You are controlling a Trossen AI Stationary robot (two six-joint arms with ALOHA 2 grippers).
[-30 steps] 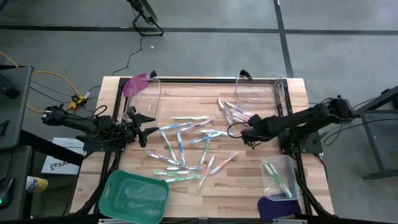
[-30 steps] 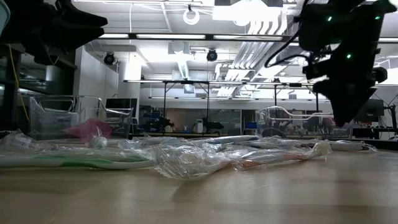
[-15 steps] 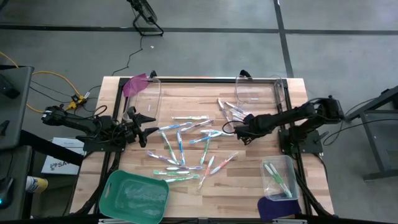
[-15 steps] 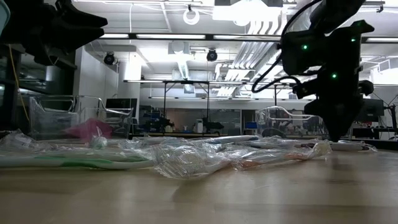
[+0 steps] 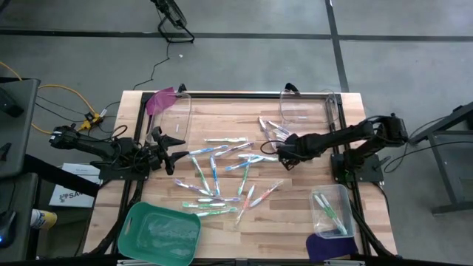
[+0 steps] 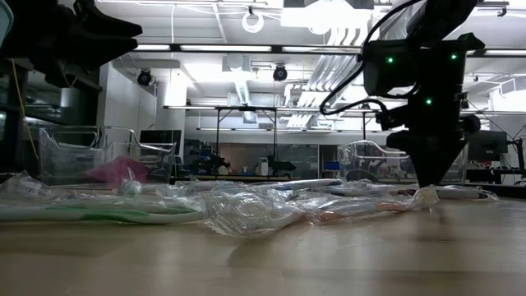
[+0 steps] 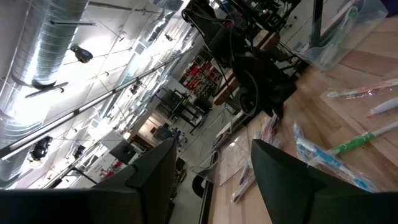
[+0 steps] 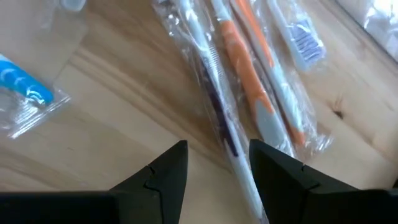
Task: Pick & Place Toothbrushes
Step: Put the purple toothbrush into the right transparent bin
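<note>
Two hands: both over the wooden counter (image 5: 222, 222), neither holding anything.
Near edge: green tray (image 5: 160, 233) at the left front corner; clear bin (image 5: 332, 210) at the right front with a few toothbrushes inside; purple lid (image 5: 325, 247) just in front of that bin.
Toothbrushes: wrapped toothbrushes (image 5: 222, 174) scattered flat across the middle of the counter, a looser fan toward the front, a tighter bunch toward the right rear.
Left hand (image 5: 175, 146): at the counter's left side, level with the scatter, fingers half open, empty, clear of the nearest brush.
Left wrist view: two dark fingers (image 7: 152, 180) parted, counter and brushes beyond.
Right hand (image 5: 281, 152): reaching in from the right, lowered onto the right-rear bunch, fingers partly open, gripping nothing.
Right wrist view: fingers (image 8: 168, 168) straddling the tip of a purple-handled brush (image 8: 217, 112) in clear wrap; orange-handled brush (image 8: 249, 74) lying just beside it.
Low view: right hand (image 6: 429, 177) tip down at the wrapped brushes on the counter.
Far edge: two clear bins, left one (image 5: 171, 111) with a pink lid (image 5: 160, 100) at its rim, right one (image 5: 307, 107) at the right rear.
</note>
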